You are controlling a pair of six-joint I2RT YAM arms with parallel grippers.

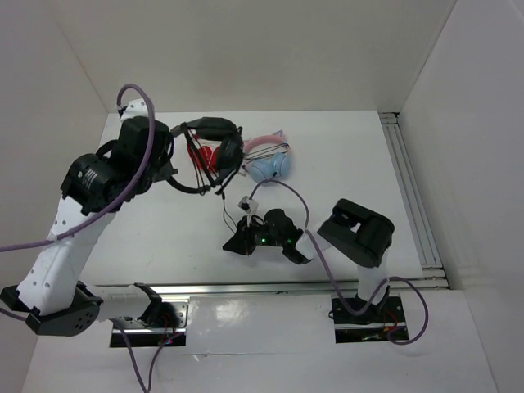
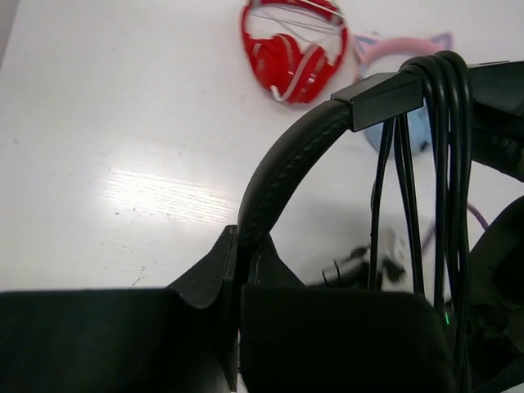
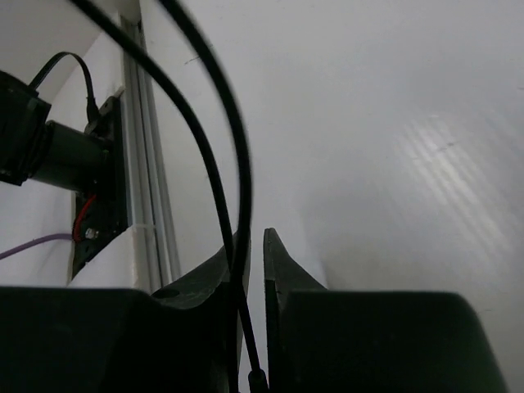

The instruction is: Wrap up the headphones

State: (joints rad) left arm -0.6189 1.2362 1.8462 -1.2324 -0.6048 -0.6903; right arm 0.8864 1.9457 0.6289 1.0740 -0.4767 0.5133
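Left gripper [image 2: 239,258]: fingers clamped on the padded black headband of the headphones [image 2: 282,160], upper left of centre in the top view, above the white table [image 2: 123,123]. Right gripper [image 3: 250,246], lower centre there: fingers pinched nearly together on the thin black cable [image 3: 242,188]. The left wrist view shows several cable strands hung over the headband, frame right. Red headphones [image 2: 291,57] lie at its top edge. The top view adds a light-blue pair [image 1: 270,166] just right of them.
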